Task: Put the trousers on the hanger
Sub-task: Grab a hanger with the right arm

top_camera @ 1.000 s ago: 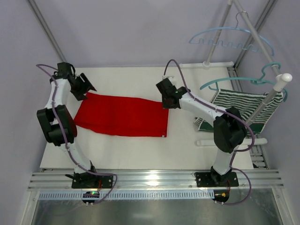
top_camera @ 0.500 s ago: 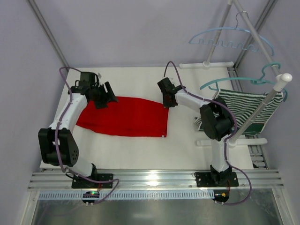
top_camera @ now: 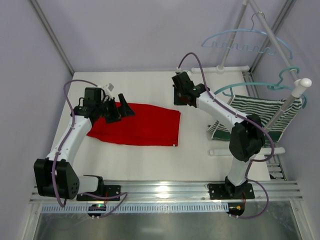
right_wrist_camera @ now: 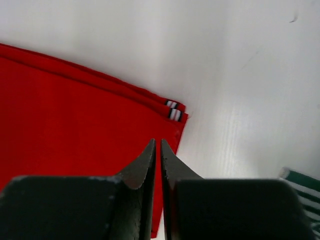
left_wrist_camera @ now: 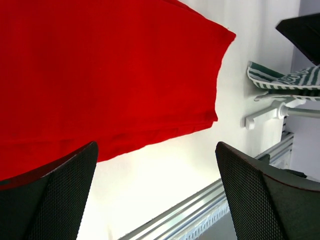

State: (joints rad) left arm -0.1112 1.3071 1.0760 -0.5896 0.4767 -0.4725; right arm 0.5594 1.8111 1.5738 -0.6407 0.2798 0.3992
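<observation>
Obs.: the trousers [top_camera: 135,124] lie folded into a long flat rectangle on the table [top_camera: 150,160]. The pale blue hanger [top_camera: 245,40] hangs empty, well to the right of the trousers and beyond them, up on the rack pole [top_camera: 270,35].

Left gripper [top_camera: 122,111]: over the far left end of the trousers, fingers spread wide with nothing between them. Its wrist view shows the red cloth [left_wrist_camera: 100,75] below it.

Right gripper [top_camera: 181,97]: just past the far right corner of the trousers. Its wrist view shows the fingers drawn almost together, leaving only a thin slit and gripping nothing.

Handling (judgement): treat the cloth as light, limp and in no way fragile. It will sag and unfold when you lift it, so a one-point lift will likely let the layers slide apart.

Hold (judgement): take all the stacked layers at the right end, near the striped trim [right_wrist_camera: 173,110], where the edges sit proud. Pinch the opposite end with the left gripper so that the fold stays taut.

Edges and room: bare table lies on the near side of the trousers and to their right. Further right, the teal hanger [top_camera: 260,87] and the green-and-white striped garment [top_camera: 255,112] crowd the route to the hanger. Carry high and pass beyond them.
</observation>
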